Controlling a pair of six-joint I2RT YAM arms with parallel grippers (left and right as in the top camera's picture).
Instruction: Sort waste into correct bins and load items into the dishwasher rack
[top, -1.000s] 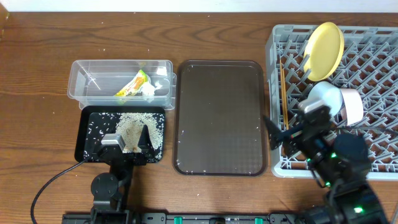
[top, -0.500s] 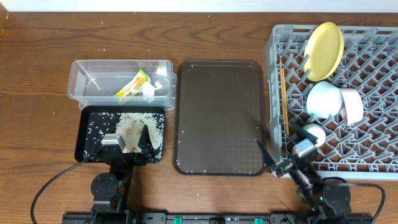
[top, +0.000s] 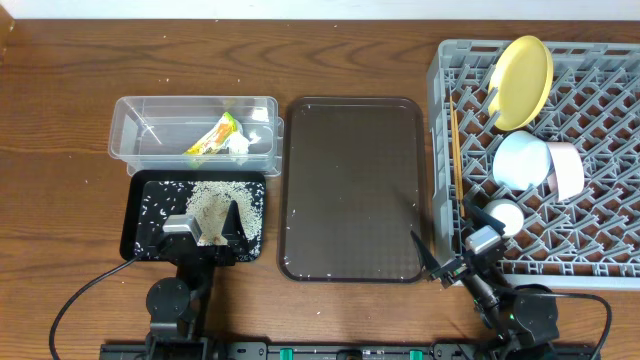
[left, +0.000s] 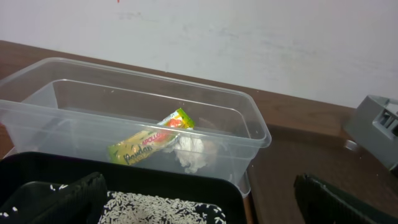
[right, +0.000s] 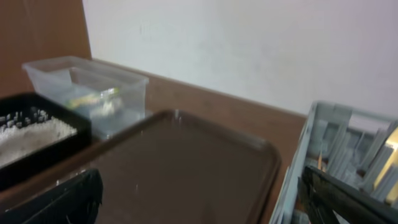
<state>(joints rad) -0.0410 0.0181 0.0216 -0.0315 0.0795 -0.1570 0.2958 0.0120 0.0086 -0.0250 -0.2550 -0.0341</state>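
The grey dishwasher rack (top: 600, 150) at the right holds the yellow plate (top: 523, 66), the light blue bowl (top: 520, 159), the white-pink bowl (top: 565, 168), the small white cup (top: 504, 217) and the chopsticks (top: 456, 150). The clear tub (top: 140, 128) holds the snack wrapper (top: 212, 138) and the white paper scrap (top: 240, 144); both also show in the left wrist view (left: 149, 140). The black tray (top: 148, 215) holds rice scraps (top: 225, 200). My left gripper (top: 205, 225) is open and empty over the black tray. My right gripper (top: 445, 258) is open and empty at the rack's front left corner.
A large dark brown serving tray (top: 352, 190) lies between the bins and the rack, with a few rice specks on it. A black cable (top: 75, 300) curls at the front left. A white wall stands behind the table.
My right arm has drawn back from over the rack toward the table's front edge and is now above the rack's front corner. The white cup is uncovered. The left arm is still.
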